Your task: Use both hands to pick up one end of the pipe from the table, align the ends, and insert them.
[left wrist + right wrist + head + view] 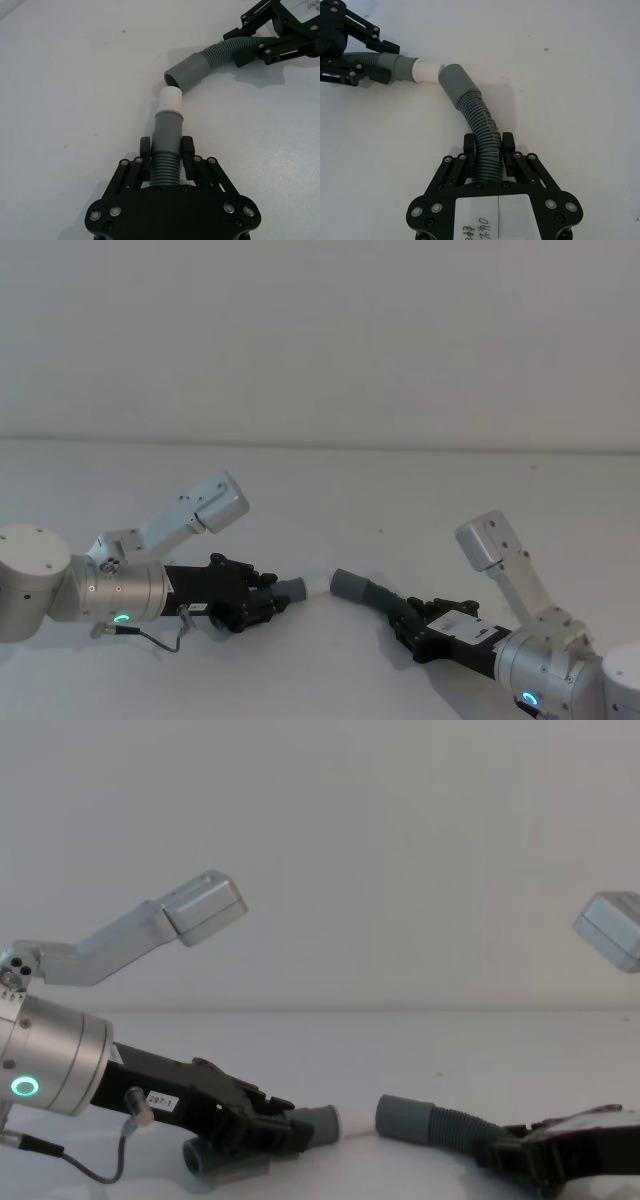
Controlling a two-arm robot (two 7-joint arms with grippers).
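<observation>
Head view: both grippers work low over the near part of the table (420,490), well apart from its far edge and about midway between its left and right edges. We note the left gripper (268,602) closed on the ribbed part of the left hose piece (165,167), with a finger pressed against each side. The right gripper (403,617) grips the ribbed part of the right hose piece (479,122) the same way, behind its bend.

Ends: the white tip (171,98) of the left hose piece sits just beside the open mouth of the grey cuff (189,70) on the right hose piece. It is at the rim, not inside. We cannot tell whether it touches the rim, nor whether either piece rests on the table.

Key relation: the two long axes do not line up. The white tip points toward the table's right edge and slightly toward the far edge. The grey cuff points toward the left edge and also toward the far edge. They meet at a clear angle.

Judgement: aligning is the step in hand, and insertion is not yet done. We expect the grey cuff must swing to face the white tip squarely before a straight push. The left gripper holds nearer its end, so that side should be the stiffer. Risk: pushing at this angle may jam the white tip on the rim or buckle the free bend.
</observation>
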